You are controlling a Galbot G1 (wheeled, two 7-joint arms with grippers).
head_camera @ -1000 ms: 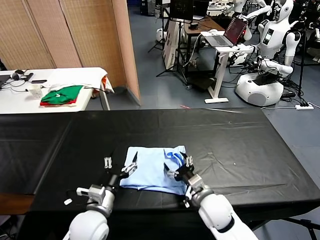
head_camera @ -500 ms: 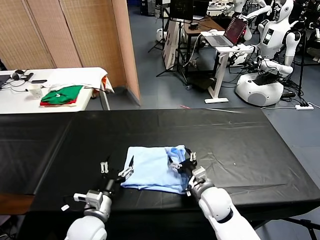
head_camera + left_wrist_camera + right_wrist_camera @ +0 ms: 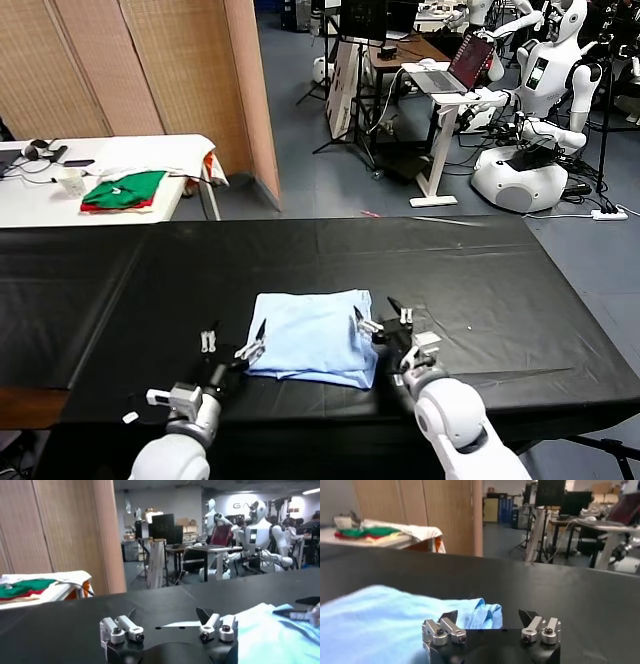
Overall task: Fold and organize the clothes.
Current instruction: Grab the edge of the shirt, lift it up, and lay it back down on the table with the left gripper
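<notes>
Light-blue T-shirt [image 3: 312, 336] folded on black table [image 3: 480, 270], hands apart

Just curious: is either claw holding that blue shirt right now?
No. Both the left claw and right claw are open, beside the folded T-shirt.

- The right gripper [image 3: 490, 617] sits low over the black bench [image 3: 580, 595], its two dark-tipped fingers [image 3: 449, 616] spread wide apart with nothing between them.
- The light-blue T-shirt [image 3: 385, 615] lies folded on the bench, spreading away from one finger; a bunched, rumpled edge of it [image 3: 487, 614] shows in the gap between the fingers.
- The other finger [image 3: 527, 616] stands over bare black cloth.
- Far behind, a white table [image 3: 415, 532] carries folded green and red garments [image 3: 365, 531].
- Wooden panels [image 3: 445, 510] rise behind that table, and a white stand [image 3: 605, 540] is in the background.
</notes>
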